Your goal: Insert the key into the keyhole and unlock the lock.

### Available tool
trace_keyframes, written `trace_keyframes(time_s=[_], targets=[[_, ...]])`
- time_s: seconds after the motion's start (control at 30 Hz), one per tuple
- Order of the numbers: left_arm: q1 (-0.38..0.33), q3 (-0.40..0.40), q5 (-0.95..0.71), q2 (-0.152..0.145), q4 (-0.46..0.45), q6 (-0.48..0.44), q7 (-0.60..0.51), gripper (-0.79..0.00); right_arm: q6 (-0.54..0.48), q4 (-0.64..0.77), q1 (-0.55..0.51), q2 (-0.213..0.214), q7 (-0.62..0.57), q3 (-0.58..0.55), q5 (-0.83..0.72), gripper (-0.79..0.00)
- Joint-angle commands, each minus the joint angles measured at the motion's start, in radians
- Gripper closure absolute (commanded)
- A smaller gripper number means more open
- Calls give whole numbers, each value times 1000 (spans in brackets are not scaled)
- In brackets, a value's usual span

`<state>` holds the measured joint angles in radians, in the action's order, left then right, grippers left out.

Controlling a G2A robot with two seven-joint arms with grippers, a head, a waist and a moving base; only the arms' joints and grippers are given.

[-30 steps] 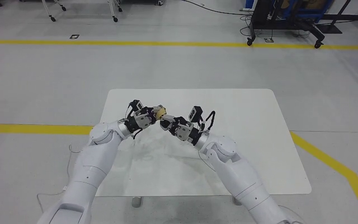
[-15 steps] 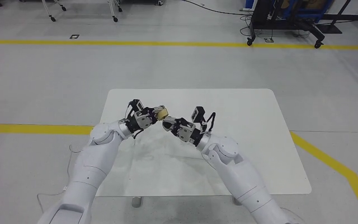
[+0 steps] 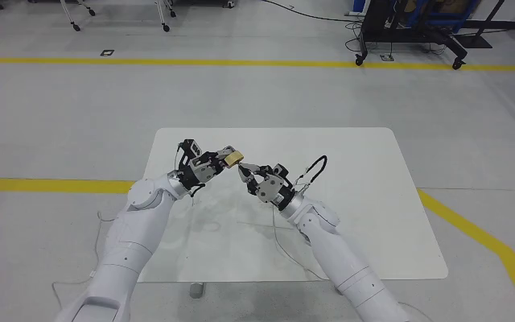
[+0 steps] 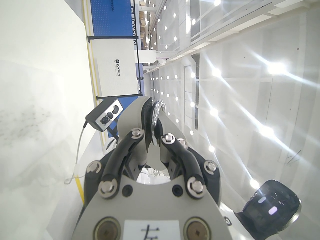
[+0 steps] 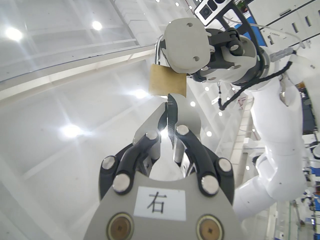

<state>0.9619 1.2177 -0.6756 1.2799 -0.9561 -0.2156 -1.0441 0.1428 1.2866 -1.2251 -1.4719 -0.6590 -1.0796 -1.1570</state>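
Observation:
A brass padlock (image 3: 232, 158) hangs in the air above the white table (image 3: 362, 209), left of centre. My left gripper (image 3: 216, 163) is shut on its silver shackle (image 4: 160, 106), which sits pinched between the pads in the left wrist view. Seen from the right wrist, the lock's brass body (image 5: 166, 81) sticks out below a left finger (image 5: 187, 46). My right gripper (image 5: 168, 104) is shut on the key, which is almost wholly hidden between the fingers. The right gripper's tips sit right at the lock body's lower edge. From above, the right gripper (image 3: 245, 172) is just right of the padlock.
Both arms meet over the table's left half, and the wide right half (image 3: 378, 169) holds nothing. A yellow floor line (image 3: 64, 185) passes the table's left edge. A dark wheeled frame (image 3: 410, 32) stands far behind.
My right gripper stayed by the padlock, turned at the wrist, and still has its tips at the lock. The left gripper shifted the padlock slightly away.

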Motion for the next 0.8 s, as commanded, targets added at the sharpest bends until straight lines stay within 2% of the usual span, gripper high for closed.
trace_keyframes(time_s=[0.0,0.3,0.33,0.4,0.43,0.5,0.53,0.6,0.7,0.77], targets=[[3,4,-7,0,-3,-4,3,0,12,-8,3,-2,-3,-2,-38,0],[10,10,2,-2,-9,-15,27,0,3,-18,16,-1,-20,3,4,0],[10,10,11,-2,-7,-14,42,0,-6,-17,18,0,-22,3,31,-246],[10,10,27,-3,-6,-12,73,0,-18,-12,24,6,-34,6,103,-382],[11,10,32,-2,-5,-9,91,0,-37,-8,28,11,-36,5,164,-505],[12,10,38,-2,-7,-4,118,0,-67,5,26,19,-44,3,251,-656],[13,9,41,-2,-8,-1,128,0,-80,14,23,23,-52,-2,283,-699],[14,8,49,-2,-10,2,140,0,-126,35,22,34,-32,-22,386,-714],[12,-6,111,-3,-13,2,160,0,-216,92,9,58,39,-65,638,-785],[13,-24,181,-5,-22,-3,174,0,-271,157,-19,74,73,-117,752,-785]])
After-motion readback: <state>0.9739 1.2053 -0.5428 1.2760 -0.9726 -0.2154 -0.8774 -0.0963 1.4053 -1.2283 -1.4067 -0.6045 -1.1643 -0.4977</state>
